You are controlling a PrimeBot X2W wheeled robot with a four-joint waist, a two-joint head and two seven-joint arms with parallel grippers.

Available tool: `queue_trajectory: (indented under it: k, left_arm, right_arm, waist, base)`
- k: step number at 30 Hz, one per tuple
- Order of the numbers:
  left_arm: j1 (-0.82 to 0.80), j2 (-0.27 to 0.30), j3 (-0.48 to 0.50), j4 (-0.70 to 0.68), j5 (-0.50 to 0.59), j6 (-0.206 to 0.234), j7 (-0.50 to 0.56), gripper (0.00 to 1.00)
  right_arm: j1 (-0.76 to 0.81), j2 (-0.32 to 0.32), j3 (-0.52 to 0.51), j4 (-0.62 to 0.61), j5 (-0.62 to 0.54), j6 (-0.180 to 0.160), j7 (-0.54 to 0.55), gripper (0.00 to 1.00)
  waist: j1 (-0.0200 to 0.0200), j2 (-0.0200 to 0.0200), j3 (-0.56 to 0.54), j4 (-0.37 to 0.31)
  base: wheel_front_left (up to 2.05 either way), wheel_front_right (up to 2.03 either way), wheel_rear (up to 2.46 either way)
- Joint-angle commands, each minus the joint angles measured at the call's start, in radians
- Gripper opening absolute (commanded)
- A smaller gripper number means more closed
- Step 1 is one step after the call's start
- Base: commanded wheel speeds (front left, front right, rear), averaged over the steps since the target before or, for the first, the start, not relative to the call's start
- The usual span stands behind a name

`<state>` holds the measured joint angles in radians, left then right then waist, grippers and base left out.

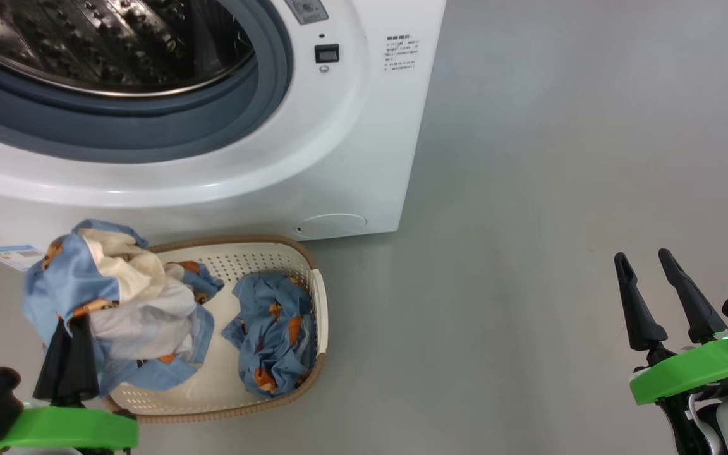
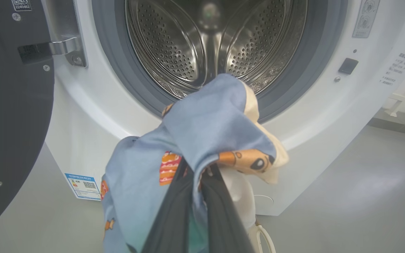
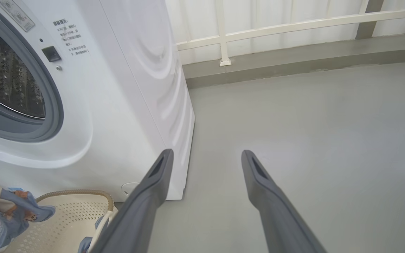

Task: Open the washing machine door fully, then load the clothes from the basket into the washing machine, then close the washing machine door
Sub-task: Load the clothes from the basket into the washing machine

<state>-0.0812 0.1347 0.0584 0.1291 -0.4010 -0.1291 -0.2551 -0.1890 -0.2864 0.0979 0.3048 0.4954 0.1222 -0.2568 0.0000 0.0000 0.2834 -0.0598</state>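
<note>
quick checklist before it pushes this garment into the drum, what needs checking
1. Door swung aside: ok.
2. Drum mouth unobstructed: ok.
3. Left pincer shut on garment: ok.
4. Garment hanging free of basket: cannot tell.
5. Right pincer open, off to the side: ok.
6. Basket emptied: not ok, one bundle inside.

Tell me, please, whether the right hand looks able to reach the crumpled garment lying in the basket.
Probably yes: the right hand is open and empty over bare floor, and the crumpled garment lies uncovered at the basket's right side, with nothing between them.
</note>
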Motion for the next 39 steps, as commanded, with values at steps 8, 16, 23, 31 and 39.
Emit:
queue_trajectory:
  k: [8,16,23,31,39]
  left_arm:
    - [-0.172,0.056,0.052,-0.039,0.000,-0.002,-0.007,0.00]
    - [-0.399,0.135,0.033,0.000,0.000,-0.002,-0.007,0.00]
    - [-0.606,0.188,-0.002,0.145,-0.009,-0.002,-0.007,0.00]
    - [-0.821,0.229,-0.058,0.394,-0.016,-0.002,-0.007,0.00]
    - [-0.996,0.247,-0.134,0.645,-0.031,-0.002,-0.007,0.00]
  right_arm:
    - [-0.034,0.010,0.019,-0.030,-0.010,0.008,-0.005,1.00]
    - [-0.081,0.031,0.023,-0.034,-0.012,0.008,-0.005,1.00]
    - [-0.112,0.047,0.027,-0.043,-0.015,0.008,-0.005,1.00]
    - [-0.144,0.053,0.033,-0.053,-0.025,0.008,-0.005,1.00]
    - [-0.172,0.057,0.057,-0.061,-0.035,0.008,-0.005,1.00]
  waist:
    - [0.0000,0.0000,0.088,-0.012]
    - [0.0000,0.0000,0.166,-0.033]
    - [0.0000,0.0000,0.216,-0.060]
    - [0.0000,0.0000,0.267,-0.082]
    - [0.0000,0.0000,0.299,-0.100]
  base:
    - [0.00,0.00,0.00]
    - [0.00,0.00,0.00]
    - [0.00,0.00,0.00]
    - [0.00,0.00,0.00]
    - [0.00,0.00,0.00]
